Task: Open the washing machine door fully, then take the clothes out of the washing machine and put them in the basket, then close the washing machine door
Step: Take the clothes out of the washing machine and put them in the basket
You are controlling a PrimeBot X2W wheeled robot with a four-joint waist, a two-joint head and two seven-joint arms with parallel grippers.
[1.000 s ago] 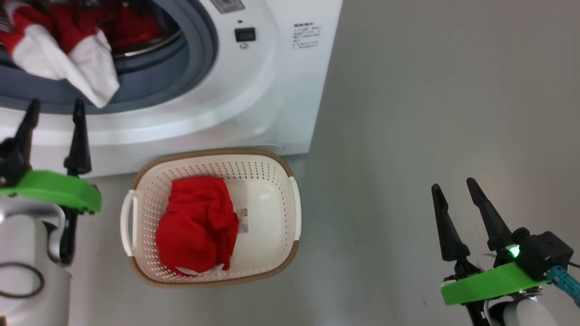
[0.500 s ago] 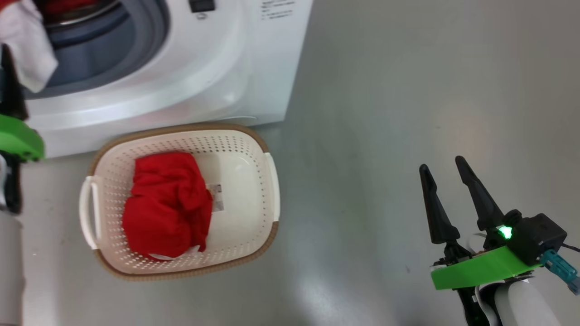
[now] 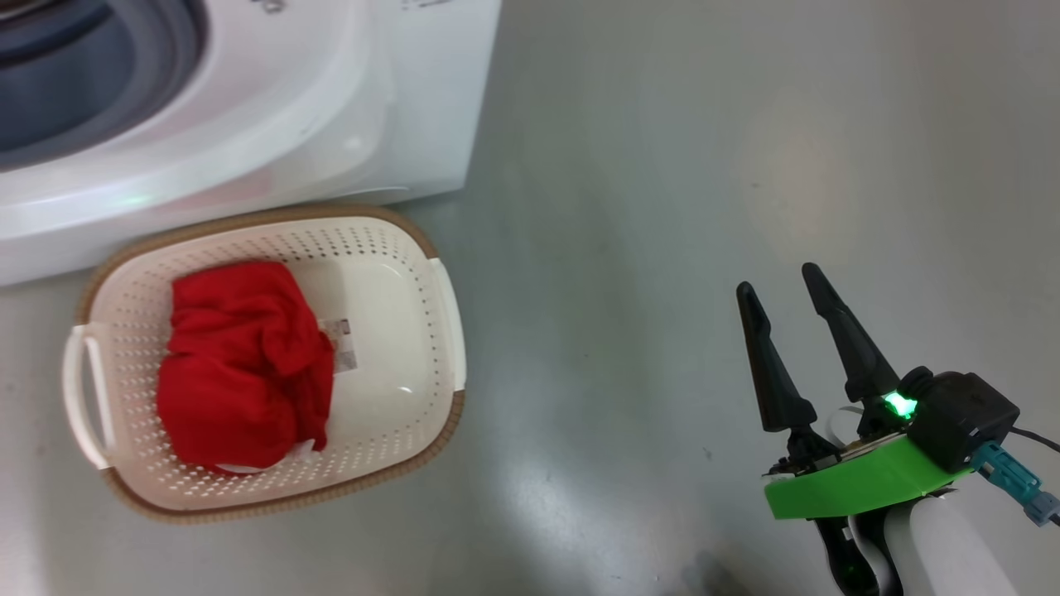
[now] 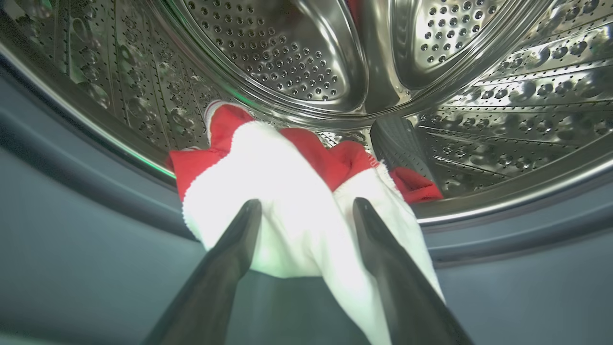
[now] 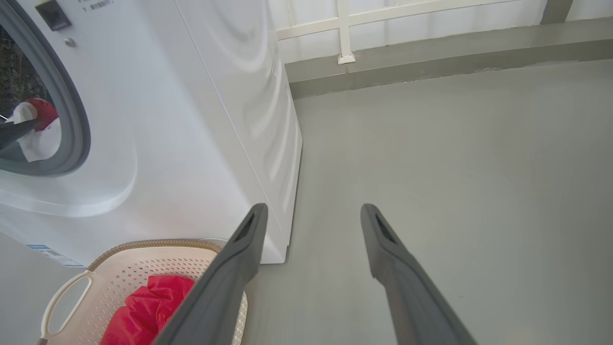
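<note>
Red-white clothes (image 4: 287, 191) at parted left claw (image 4: 306, 208) (wrist view); head sees basket (image 3: 418, 331).

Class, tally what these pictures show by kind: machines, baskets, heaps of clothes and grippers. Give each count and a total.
Washing machine: 1
Basket: 1
Heaps of clothes: 2, a red heap in the basket and a red-and-white heap in the machine
Grippers: 2, left gripper and right gripper
Total: 6

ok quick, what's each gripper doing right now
left gripper: open, tips at the clothes in the washing machine, not shut on them
right gripper: open, empty
</note>
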